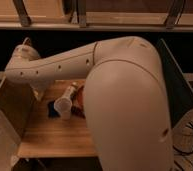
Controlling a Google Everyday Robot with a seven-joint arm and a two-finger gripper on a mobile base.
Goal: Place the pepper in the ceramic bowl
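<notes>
cup on table | ceramic bowl just right of cup | tool above table's far-left edge

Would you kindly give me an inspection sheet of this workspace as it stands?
Surface: wooden table, largely hidden by the arm.
Job's things: ceramic bowl, only an orange-red sliver beside the arm; pepper not made out.
Clutter: translucent plastic cup; dark blue thing left of it.
Grippers: gripper below the arm's left end, at the table's far left.
Cables: cables on the floor, right.
Surroundings: rails overhead.
</notes>
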